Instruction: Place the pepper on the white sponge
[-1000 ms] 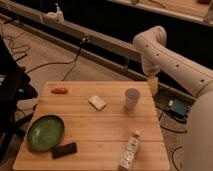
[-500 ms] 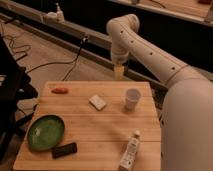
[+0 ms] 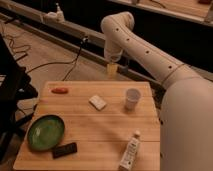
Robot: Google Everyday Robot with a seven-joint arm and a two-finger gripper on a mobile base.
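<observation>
The small orange-red pepper (image 3: 60,90) lies on the wooden table (image 3: 100,125) near its far left corner. The white sponge (image 3: 98,102) lies flat near the table's middle, right of the pepper. My gripper (image 3: 113,70) hangs from the white arm above the table's far edge, beyond the sponge and well right of the pepper. It holds nothing that I can see.
A white paper cup (image 3: 132,98) stands right of the sponge. A green plate (image 3: 46,132) and a black block (image 3: 65,149) sit at the front left. A white bottle (image 3: 129,151) lies at the front right. Cables run on the floor behind.
The arm has swung from the right side toward the left, bringing the gripper over the table's far edge. The objects on the table have not moved.
</observation>
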